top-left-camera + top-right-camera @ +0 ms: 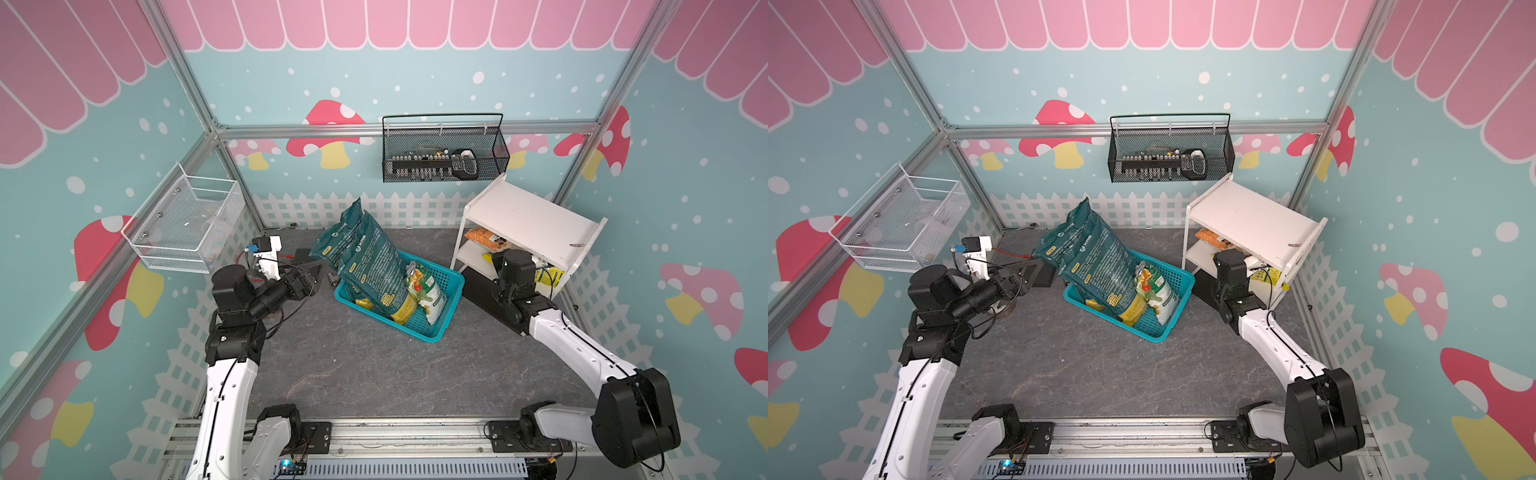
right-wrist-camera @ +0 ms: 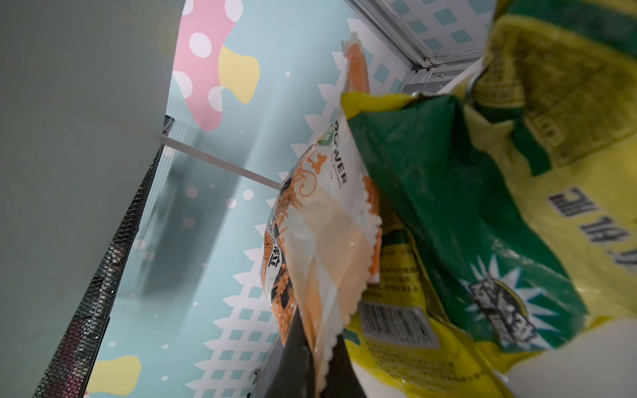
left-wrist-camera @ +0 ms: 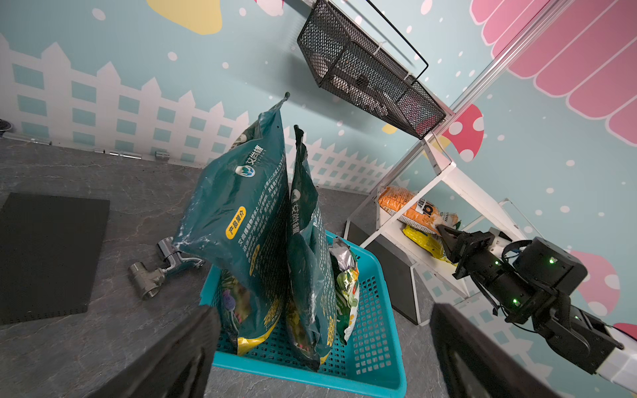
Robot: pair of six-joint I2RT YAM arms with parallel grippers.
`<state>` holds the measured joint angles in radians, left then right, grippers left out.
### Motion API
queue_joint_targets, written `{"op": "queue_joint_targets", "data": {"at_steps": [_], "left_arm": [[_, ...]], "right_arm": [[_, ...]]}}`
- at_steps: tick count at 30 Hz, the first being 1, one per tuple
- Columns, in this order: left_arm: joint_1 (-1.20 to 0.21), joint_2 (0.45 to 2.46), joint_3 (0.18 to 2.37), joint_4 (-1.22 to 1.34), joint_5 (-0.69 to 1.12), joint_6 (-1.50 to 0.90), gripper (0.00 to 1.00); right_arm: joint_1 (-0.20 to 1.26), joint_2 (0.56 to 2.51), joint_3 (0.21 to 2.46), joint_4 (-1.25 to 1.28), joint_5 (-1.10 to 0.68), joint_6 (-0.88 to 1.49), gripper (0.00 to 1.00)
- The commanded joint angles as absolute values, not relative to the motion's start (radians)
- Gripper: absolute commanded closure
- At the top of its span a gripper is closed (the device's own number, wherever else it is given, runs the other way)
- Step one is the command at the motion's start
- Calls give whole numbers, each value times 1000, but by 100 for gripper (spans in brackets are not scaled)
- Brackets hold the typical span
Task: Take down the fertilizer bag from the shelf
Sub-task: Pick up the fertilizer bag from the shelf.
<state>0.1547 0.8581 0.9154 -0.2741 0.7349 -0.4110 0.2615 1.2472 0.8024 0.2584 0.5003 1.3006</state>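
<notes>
White boards make up the shelf [image 1: 524, 216] at the table's far right corner, and I see the orange fertilizer bag [image 2: 320, 241] lying inside it on an inner board, beside a yellow bag [image 2: 482, 224]. My right gripper [image 2: 319, 358] reaches in, fingers pinching the orange bag's crinkled edge. The left gripper [image 3: 320, 348] hovers by the teal basket [image 1: 440, 286], fingers spread, though only blurred tips show.

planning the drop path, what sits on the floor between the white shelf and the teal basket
A black object: in both top views it sits on the floor between the shelf and the teal basket.
</notes>
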Motion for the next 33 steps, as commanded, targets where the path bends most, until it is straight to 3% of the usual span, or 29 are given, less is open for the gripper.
{"op": "queue_joint_targets", "data": {"at_steps": [1,13,24,33], "left_arm": [[149,846,945,-288,729,-386,1],[150,845,944,-288,728,-386,1],[150,845,945,-288,729,-386,1],[149,845,945,-288,729,-385,1]], "right_arm": [[257,1164,768,416,481,1174,100],[258,1092,766,501,358,1057,100],[258,993,769,489,376,967,100],[257,943,624,583,389,920,100]]}}
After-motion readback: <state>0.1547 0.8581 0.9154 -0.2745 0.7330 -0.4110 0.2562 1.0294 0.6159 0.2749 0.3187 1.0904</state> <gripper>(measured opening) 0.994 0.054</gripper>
